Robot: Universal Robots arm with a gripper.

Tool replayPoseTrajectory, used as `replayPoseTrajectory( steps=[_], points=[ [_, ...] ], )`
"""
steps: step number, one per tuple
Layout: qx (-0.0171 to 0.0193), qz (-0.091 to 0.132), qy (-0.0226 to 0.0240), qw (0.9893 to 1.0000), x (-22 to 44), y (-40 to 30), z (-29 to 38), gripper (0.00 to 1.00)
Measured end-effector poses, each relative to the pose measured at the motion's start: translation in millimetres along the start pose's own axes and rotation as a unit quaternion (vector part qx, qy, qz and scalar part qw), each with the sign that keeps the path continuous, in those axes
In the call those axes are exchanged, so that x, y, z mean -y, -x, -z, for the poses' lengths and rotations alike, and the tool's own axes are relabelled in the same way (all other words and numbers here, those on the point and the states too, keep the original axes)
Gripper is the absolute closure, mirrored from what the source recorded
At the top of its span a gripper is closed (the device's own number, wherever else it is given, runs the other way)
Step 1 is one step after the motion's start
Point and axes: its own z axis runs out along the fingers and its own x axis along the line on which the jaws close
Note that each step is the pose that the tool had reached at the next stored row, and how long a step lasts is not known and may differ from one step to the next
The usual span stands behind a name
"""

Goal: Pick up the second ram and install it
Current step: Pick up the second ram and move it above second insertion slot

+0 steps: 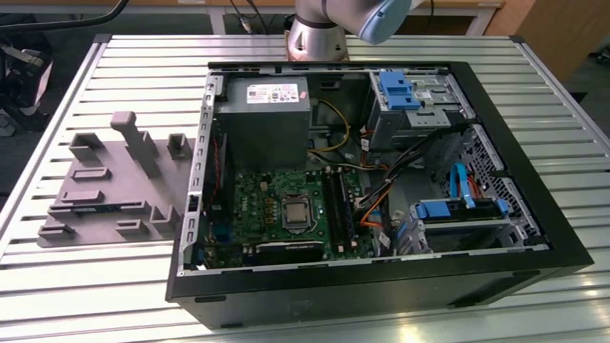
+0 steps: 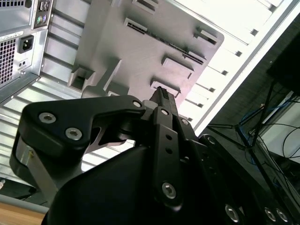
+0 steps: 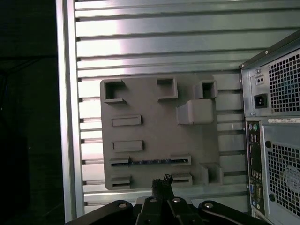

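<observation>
Claw [image 3: 162, 179], seemingly pressed together, hangs well above second ram [image 3: 154, 161] lying in grey tray [image 3: 140, 98].

Bright overhead light. Slatted metal table [image 1: 96, 286] glares white, blown out in the second wrist view. Computer case [image 1: 381, 286] interior shadowed. Surroundings near black in the first wrist view.

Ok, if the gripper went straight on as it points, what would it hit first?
The gripper would probably meet the grey moulded plastic holder tray, close to the thin blue-green ram stick lying in it, though depth is unclear.
</observation>
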Motion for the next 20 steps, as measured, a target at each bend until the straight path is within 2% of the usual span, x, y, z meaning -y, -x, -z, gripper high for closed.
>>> replayPoseTrajectory(
  steps=[11, 15, 20],
  points=[
    [-0.0001, 0.002, 0.0000, 1.0000, 0.0, -0.1, 0.0, 0.89],
    [-0.0013, 0.032, 0.0004, 0.9995, 0.0, -0.1, -0.1, 0.89],
    [-0.0027, 0.060, 0.0000, 0.9982, 0.1, -0.1, -0.4, 0.89]
  ],
)
